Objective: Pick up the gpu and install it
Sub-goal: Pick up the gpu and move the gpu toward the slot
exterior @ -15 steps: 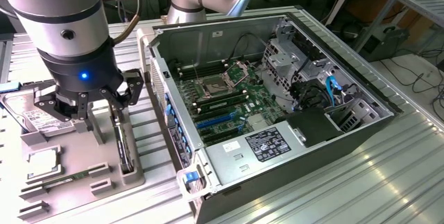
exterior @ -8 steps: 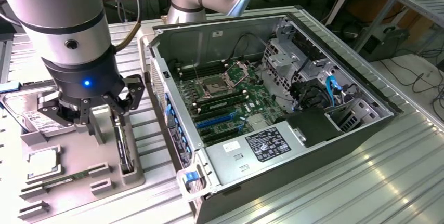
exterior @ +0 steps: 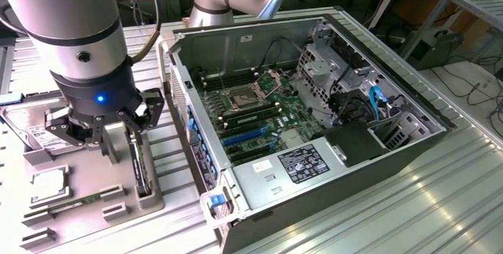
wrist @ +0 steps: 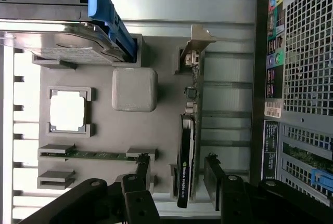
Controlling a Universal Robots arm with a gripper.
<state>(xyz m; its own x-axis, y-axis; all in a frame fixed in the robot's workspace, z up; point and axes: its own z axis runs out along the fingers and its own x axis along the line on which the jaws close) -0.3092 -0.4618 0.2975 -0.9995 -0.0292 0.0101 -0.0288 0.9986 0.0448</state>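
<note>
- A silver boxy hard drive with a blue plastic handle [exterior: 22,129] is lying at the exterior view's left end of the grey moulded parts tray [exterior: 82,207], which is resting on the ribbed metal counter [exterior: 440,207].
- The black two-fingered tool [exterior: 106,142] is hanging over that tray with its jaws spread wide and gripping nothing.
- The gpu [exterior: 142,168], a thin dark circuit card with a narrow silver bracket at one end, is standing on edge in the tray slot nearest the computer, directly under the tool.
- In the wrist view, the gpu [wrist: 190,104] is running with its long axis straight away from the tool [wrist: 178,173]. The bracket end is lying farthest off, and the black shrouded end is passing between the two fingers [wrist: 143,169].
- The jaws are opening across the card's thin dimension, one finger facing each flat side, and both are standing apart from the card.
- The open grey steel computer case [exterior: 314,118] is lying to the exterior view's right, its side wall parallel to the card.
</note>
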